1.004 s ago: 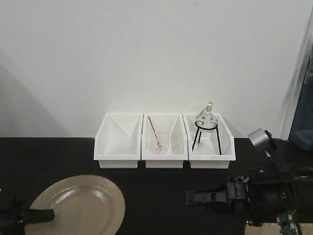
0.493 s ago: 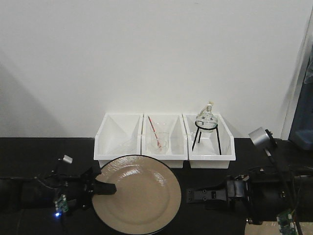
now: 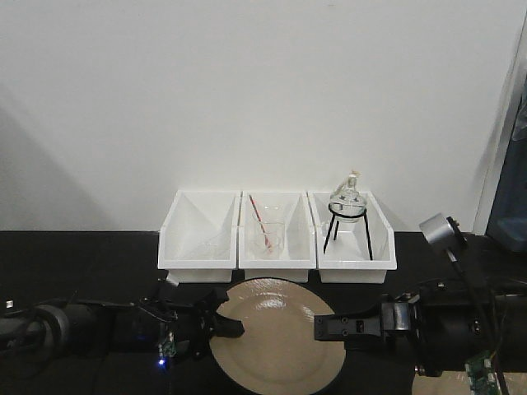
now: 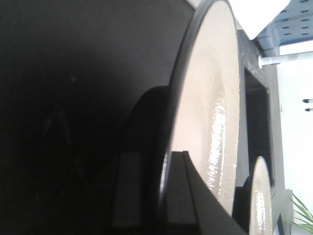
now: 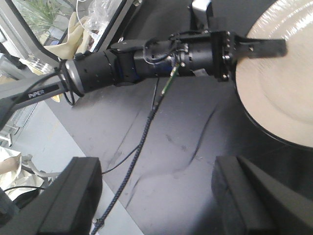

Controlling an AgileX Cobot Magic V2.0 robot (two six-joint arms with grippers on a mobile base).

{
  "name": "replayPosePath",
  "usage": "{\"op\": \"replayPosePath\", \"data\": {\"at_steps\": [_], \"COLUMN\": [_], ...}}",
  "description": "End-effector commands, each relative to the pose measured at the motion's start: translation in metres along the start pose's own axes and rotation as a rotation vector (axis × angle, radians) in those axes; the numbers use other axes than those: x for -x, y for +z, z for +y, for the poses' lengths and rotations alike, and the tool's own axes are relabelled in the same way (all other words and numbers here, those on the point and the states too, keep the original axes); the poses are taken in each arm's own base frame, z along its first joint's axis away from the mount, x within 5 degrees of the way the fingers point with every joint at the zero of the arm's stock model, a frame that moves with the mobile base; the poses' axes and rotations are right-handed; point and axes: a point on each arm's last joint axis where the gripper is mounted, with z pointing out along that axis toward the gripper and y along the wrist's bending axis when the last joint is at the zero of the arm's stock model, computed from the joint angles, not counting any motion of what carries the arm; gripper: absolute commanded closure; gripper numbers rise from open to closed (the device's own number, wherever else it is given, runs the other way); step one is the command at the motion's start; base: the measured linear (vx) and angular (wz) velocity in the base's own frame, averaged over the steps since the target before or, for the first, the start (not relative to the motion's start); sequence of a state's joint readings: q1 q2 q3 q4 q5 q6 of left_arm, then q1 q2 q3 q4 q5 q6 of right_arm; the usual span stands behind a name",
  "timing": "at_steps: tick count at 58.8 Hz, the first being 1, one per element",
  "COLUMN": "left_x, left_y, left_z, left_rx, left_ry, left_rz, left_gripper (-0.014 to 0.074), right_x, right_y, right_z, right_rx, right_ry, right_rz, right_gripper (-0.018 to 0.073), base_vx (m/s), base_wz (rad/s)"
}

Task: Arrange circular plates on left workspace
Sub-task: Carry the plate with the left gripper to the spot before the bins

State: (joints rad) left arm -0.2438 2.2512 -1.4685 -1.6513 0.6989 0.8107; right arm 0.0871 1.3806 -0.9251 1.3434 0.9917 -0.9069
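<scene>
The left gripper (image 3: 232, 329) clamps the rim of one plate (image 3: 276, 346); its wrist view shows a second plate (image 4: 259, 200). The right gripper (image 5: 156, 176), in its own view, gapes empty.

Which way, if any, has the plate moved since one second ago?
Yes: the plate moved right, from lower left of the bins to below the middle bin.

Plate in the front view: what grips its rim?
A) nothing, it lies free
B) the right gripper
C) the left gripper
C: the left gripper is shut on the left rim of the plate, one finger lying over its tan face.
</scene>
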Motion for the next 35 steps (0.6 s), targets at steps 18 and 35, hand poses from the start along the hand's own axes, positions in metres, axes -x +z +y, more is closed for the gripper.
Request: {"op": "replayPosePath", "data": {"at_steps": [18,35], "left_x": [0.0106,0.0133], "left_y": [-0.0099,-0.0136], "left_z": [-0.0463,-0.044], "left_rx": [-0.148,-0.15], "left_ry": [-0.009,0.101], "left_rz": [-0.078,-0.078], "left_gripper": [0.0423,0.0071], "right_x": [0.0109,0.0106], "right_y": [-0.0073,-0.0073], "right_z": [0.0161,0.0162], "right_rx": [0.053,0.054], "right_ry": [-0.031,-0.032], "right_rz": [-0.061,-0.057], "right_gripper": [0.0039,0.0039], "base_vx": [0.0,0.0], "base_wz": [0.0,0.0]}}
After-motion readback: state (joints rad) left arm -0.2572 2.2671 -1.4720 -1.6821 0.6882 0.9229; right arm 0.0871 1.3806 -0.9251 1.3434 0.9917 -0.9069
